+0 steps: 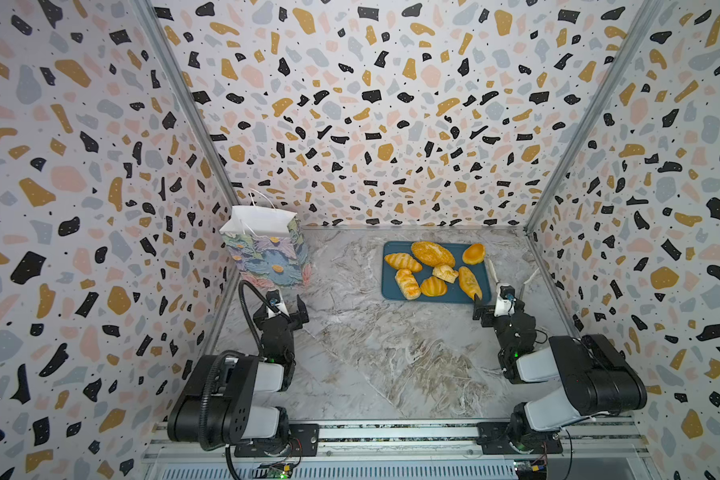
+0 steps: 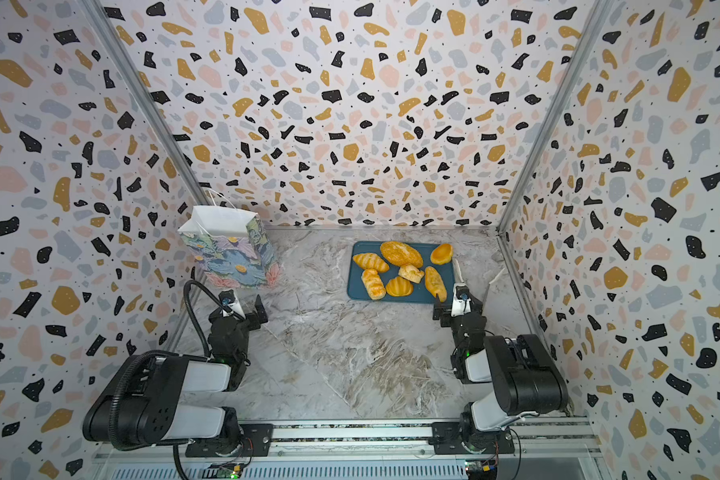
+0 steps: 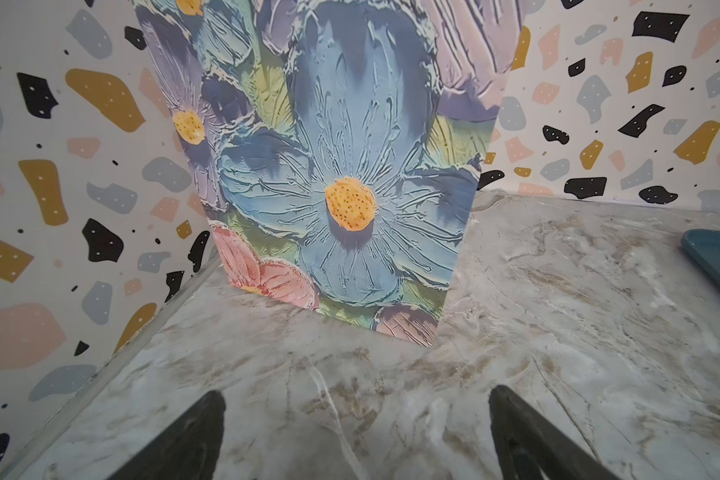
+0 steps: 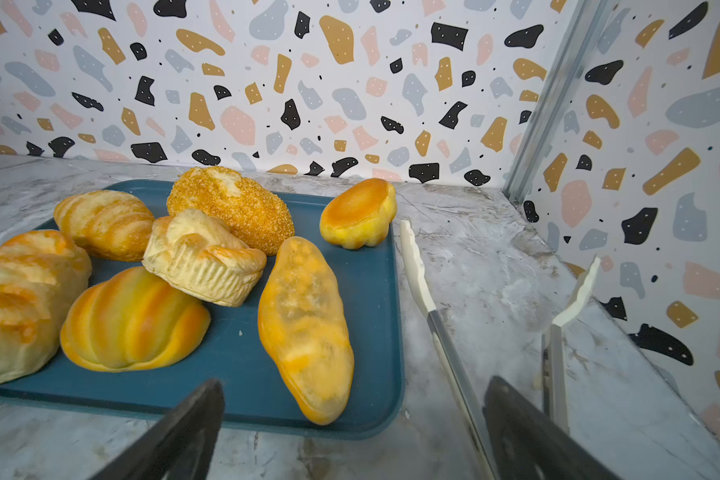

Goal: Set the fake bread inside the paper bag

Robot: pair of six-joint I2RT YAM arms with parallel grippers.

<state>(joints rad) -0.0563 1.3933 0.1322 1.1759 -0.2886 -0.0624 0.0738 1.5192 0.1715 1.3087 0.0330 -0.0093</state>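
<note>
The paper bag (image 1: 267, 249) (image 2: 229, 249) stands upright at the back left, white inside with a flowered outside, its mouth open. My left gripper (image 1: 283, 305) (image 3: 356, 397) hovers open and empty just in front of the paper bag (image 3: 337, 166). Several pieces of fake bread lie on a teal tray (image 1: 458, 249) at the back right, among them a speckled loaf (image 1: 432, 253), a round bun (image 1: 473, 253) and a long roll (image 1: 469, 282). My right gripper (image 1: 498, 301) (image 4: 355, 386) is open and empty at the tray's near right corner, close to the long roll (image 4: 304, 324).
White-tipped metal tongs (image 1: 491, 272) (image 4: 416, 266) lie between the tray (image 4: 371, 332) and the right wall, running back past my right gripper's fingers. Patterned walls close in the left, right and back. Bare marble tabletop (image 1: 371, 353) lies between the arms.
</note>
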